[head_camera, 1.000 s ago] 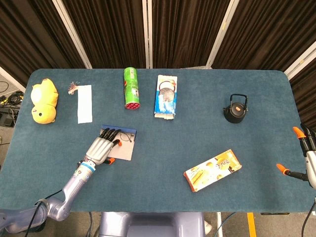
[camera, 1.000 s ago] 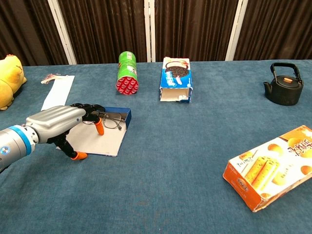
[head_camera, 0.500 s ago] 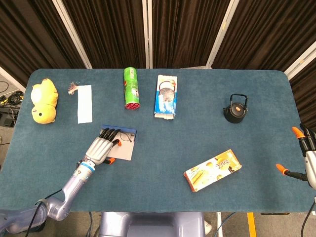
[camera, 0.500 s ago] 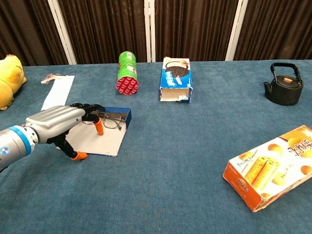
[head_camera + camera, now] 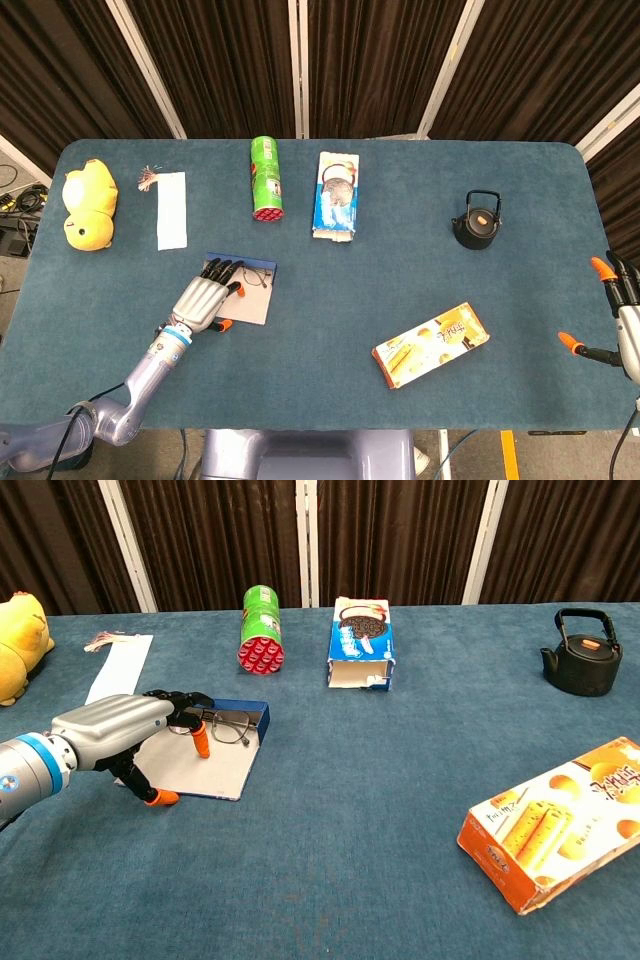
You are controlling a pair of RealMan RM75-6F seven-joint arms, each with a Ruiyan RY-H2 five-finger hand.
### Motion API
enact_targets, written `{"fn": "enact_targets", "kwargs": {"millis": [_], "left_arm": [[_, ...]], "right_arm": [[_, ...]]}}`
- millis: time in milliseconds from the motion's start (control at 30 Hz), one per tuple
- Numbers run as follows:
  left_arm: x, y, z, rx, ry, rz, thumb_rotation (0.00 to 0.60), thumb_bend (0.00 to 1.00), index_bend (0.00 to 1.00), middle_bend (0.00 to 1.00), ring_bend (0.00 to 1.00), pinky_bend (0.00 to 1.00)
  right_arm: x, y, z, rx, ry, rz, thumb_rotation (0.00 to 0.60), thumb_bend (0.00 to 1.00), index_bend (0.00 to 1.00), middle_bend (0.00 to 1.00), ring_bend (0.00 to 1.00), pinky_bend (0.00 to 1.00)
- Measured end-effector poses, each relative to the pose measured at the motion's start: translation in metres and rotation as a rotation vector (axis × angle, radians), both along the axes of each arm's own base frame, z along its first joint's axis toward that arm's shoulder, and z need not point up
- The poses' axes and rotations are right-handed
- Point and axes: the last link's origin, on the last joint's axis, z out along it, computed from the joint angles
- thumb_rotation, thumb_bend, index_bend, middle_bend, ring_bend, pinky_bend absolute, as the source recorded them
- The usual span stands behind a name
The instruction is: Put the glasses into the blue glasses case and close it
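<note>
Blue-green felt covers the table (image 5: 330,250), and dark pleated curtains with pale vertical strips close off the back.

Nearest the robot, an orange snack box (image 5: 555,822) lies flat at the front right, well apart from everything else. At the table's right edge the right hand (image 5: 622,315) hangs with its orange-tipped fingers spread and nothing in them.

At front left, the left hand (image 5: 120,732) lies palm down over the blue glasses case (image 5: 205,760), which lies open with its pale lid flat on the cloth toward the robot and its blue tray on the far side. The fingers are curled forward over the case's left end, one orange fingertip pointing down beside the glasses (image 5: 228,726), the thumb resting on the felt at the lid's near corner. Whether any finger actually pinches the frame cannot be told. The glasses rest in the blue tray, lenses toward the case's right half.

Farther back, a white paper strip (image 5: 172,210) with a frayed tassel lies left of the case, and a yellow plush toy (image 5: 88,203) sits at the far left edge. Behind the case, a green can (image 5: 266,177) lies on its side, red end toward the robot, just beside an opened cookie box (image 5: 336,195). A black kettle (image 5: 477,220) stands alone at the far right.
</note>
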Motion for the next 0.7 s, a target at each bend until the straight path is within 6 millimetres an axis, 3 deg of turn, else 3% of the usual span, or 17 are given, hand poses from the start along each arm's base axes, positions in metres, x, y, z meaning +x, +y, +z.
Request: {"fn": "enact_targets", "kwargs": {"millis": [700], "left_arm": [[0.011,0.01,0.008,0.027,-0.025,-0.005,0.6,0.61,0.37,0.0,0.0,0.0]], "right_arm": [[-0.001,0.0,0.0,0.0,-0.001,-0.004,0.6,0.0,0.0,0.0,0.0,0.0]]}}
